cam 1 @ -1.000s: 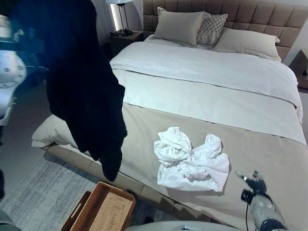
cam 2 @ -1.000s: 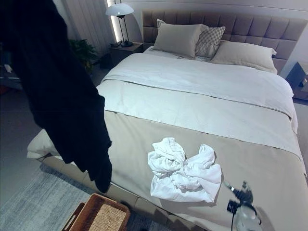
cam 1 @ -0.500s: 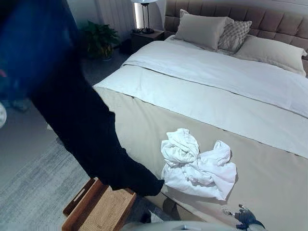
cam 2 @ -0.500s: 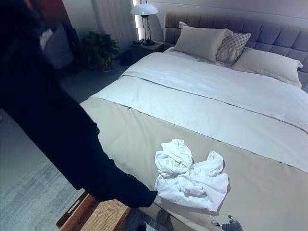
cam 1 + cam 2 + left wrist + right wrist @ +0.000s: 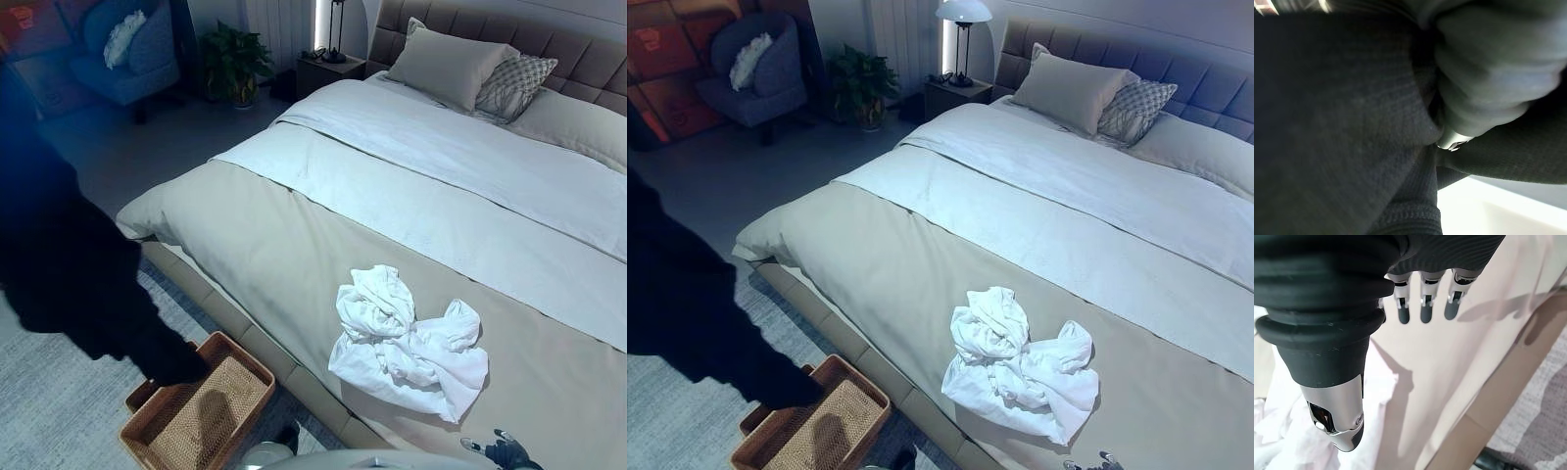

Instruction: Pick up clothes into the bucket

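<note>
A dark garment (image 5: pixel 69 284) hangs at the left, and its lower end reaches over the left rim of a woven basket (image 5: pixel 250 354) on the floor beside the bed. In the left wrist view my left hand (image 5: pixel 1484 83) is curled round this dark cloth (image 5: pixel 1342 122). A bundle of white clothes (image 5: pixel 407 338) lies on the beige cover near the foot of the bed. My right hand (image 5: pixel 502 452) is low at the right, just past the white bundle. The right wrist view shows its fingers (image 5: pixel 1422 303) straight and holding nothing above the cover.
The bed (image 5: pixel 294 235) takes up the middle and right, with pillows (image 5: pixel 451 64) at its head. A nightstand with a lamp (image 5: pixel 963 12), a plant (image 5: pixel 233 64) and a blue armchair (image 5: pixel 127 54) stand at the back left. A grey rug (image 5: pixel 59 411) lies under the basket.
The camera has swung left, bringing the armchair into view. The dark garment has come down from high at the left until its end reaches the basket. My right hand sits lower in view.
</note>
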{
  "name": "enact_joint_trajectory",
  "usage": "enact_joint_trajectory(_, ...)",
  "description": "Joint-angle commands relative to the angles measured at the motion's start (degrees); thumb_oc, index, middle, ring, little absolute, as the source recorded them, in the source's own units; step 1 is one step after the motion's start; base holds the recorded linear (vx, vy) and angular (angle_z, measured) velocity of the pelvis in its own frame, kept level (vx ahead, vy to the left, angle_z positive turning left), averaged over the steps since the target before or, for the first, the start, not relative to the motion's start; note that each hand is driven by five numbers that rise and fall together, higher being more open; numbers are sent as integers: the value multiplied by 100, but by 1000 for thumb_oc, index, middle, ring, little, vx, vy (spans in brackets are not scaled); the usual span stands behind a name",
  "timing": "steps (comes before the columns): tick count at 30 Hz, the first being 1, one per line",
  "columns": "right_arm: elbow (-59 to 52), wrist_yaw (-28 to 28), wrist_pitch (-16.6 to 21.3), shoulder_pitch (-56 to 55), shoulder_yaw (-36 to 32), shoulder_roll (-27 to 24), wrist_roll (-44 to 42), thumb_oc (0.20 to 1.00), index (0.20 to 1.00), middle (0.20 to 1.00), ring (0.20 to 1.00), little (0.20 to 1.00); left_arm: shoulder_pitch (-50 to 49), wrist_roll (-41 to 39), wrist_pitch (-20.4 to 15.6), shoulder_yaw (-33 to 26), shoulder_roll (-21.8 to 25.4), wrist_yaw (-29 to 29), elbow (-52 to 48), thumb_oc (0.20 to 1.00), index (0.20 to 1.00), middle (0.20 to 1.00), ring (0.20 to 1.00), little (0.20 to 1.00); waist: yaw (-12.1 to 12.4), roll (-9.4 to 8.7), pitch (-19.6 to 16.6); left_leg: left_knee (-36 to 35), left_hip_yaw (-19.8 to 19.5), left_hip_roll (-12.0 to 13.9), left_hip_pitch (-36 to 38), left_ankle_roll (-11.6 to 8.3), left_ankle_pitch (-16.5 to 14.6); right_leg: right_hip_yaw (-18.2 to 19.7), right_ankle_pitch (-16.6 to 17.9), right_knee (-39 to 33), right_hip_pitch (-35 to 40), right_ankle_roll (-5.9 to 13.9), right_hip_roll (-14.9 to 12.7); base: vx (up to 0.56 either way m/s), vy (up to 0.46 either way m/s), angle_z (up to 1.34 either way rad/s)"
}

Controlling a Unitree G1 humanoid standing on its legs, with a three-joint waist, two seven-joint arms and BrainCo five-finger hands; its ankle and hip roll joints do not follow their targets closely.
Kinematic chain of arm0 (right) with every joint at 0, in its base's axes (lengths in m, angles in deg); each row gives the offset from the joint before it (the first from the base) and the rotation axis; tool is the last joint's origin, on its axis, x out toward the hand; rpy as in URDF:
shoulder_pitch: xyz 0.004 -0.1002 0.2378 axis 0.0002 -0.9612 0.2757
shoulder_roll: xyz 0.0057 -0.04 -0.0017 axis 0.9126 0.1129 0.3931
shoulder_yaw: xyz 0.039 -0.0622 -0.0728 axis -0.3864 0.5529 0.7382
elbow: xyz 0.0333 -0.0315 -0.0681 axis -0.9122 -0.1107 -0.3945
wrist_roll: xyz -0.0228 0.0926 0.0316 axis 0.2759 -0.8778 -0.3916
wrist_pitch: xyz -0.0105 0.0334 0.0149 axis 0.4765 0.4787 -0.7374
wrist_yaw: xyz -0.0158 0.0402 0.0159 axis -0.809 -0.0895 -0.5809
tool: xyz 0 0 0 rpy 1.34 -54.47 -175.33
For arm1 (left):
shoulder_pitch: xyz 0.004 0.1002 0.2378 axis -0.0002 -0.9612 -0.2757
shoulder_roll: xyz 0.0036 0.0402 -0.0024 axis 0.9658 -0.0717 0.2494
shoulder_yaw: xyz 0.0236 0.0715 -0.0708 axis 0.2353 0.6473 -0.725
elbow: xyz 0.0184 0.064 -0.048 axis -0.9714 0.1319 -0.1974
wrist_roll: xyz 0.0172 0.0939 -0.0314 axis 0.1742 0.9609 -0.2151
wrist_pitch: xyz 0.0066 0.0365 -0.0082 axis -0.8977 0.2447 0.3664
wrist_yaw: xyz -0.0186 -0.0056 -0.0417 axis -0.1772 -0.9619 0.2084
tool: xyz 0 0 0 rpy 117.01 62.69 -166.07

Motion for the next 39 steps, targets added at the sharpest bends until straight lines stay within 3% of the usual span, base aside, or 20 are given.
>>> enact_joint_trajectory(1,-3,63,118,258,50,-203,89,1000,1000,1000,1000,1000,98,-251,-388,-658,300,-244,-152,200,200,200,200,200,-64,24,-57,701,17,56,-228,22,-456,-41,177,394,-465,108,-177,-5,0,5)
enact_joint_trajectory(7,-23,66,127,326,121,-165,117,1000,1000,1000,1000,1000,-1,-439,-378,-544,196,-76,-76,200,200,200,200,200,-32,62,-32,713,-22,37,-255,16,-432,-85,193,375,-461,99,-189,-6,3,2)
enact_joint_trajectory(14,-70,81,143,333,109,-134,141,1000,1000,1000,1000,1000,-221,-410,-389,-648,-371,-131,-77,200,200,200,200,200,22,46,29,751,-57,17,-319,19,-428,-120,210,362,-482,92,-204,-7,3,2)
enact_joint_trajectory(19,-143,112,170,252,-12,-124,136,1000,1000,1000,1000,1000,-557,-272,-275,-515,-1121,-9,-12,200,200,200,200,200,65,8,140,800,-79,2,-386,28,-431,-116,232,363,-524,88,-214,-6,1,0)
enact_joint_trajectory(24,-311,119,201,191,-97,-155,127,1000,1000,1000,1000,1000,-745,129,-107,-258,-1547,2,208,200,200,200,200,200,67,5,238,828,-63,-4,-449,34,-421,-106,251,363,-580,84,-213,-40,7,1)
enact_joint_trajectory(25,-374,134,231,190,-194,-197,91,1000,1000,1000,1000,1000,-850,476,50,37,-1957,-12,522,200,200,200,200,200,56,-8,335,851,-47,-6,-501,41,-411,-87,272,376,-647,86,-218,-48,14,1)
enact_joint_trajectory(28,-466,158,241,134,-298,-293,106,1000,1000,1000,1000,1000,-971,766,180,261,-2256,29,759,200,200,200,200,200,44,-17,401,855,-16,-1,-540,47,-405,-59,294,382,-700,90,-219,-42,16,0)
enact_joint_trajectory(39,-556,254,255,150,-447,-463,143,1000,1000,1000,1000,1000,-789,916,311,832,-2438,161,1473,200,200,200,200,200,-53,-35,463,872,73,0,-580,64,-413,28,308,437,-809,105,-209,0,7,-1)
